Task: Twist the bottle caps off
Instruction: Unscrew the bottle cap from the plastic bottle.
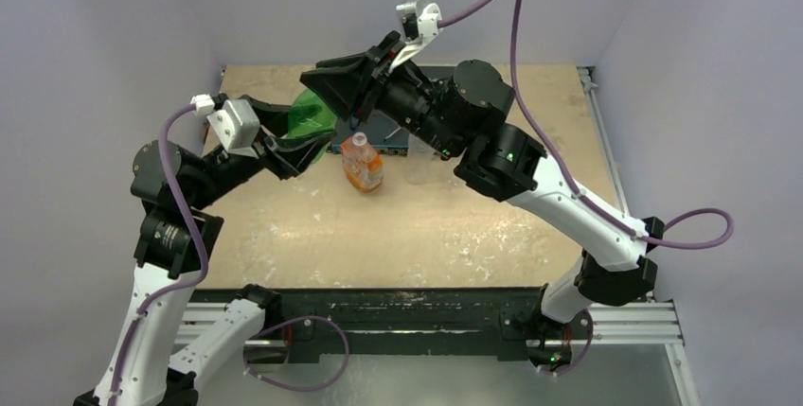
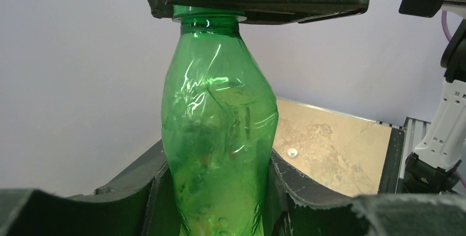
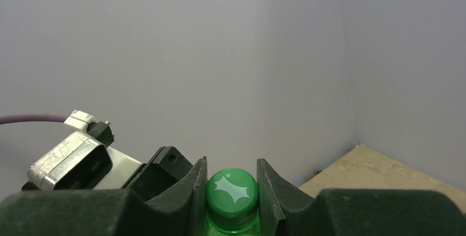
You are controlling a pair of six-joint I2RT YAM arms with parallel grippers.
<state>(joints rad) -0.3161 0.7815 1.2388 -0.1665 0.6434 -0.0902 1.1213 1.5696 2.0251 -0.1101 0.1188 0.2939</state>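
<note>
Pale grey walls all round, tan table [image 1: 473,226] below. Right gripper [image 3: 232,182] is clamped on the green cap [image 3: 232,195], a finger pressed to each side. Left gripper [image 1: 294,138] grips the green bottle [image 2: 220,126] by its body, lifted off the table. Close by, the orange-label bottle [image 1: 363,166] stands on the table.

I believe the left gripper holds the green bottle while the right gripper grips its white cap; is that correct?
Not quite: the cap is green, not white, as the right wrist view shows. The left gripper does hold the green bottle, the right gripper the cap.
</note>
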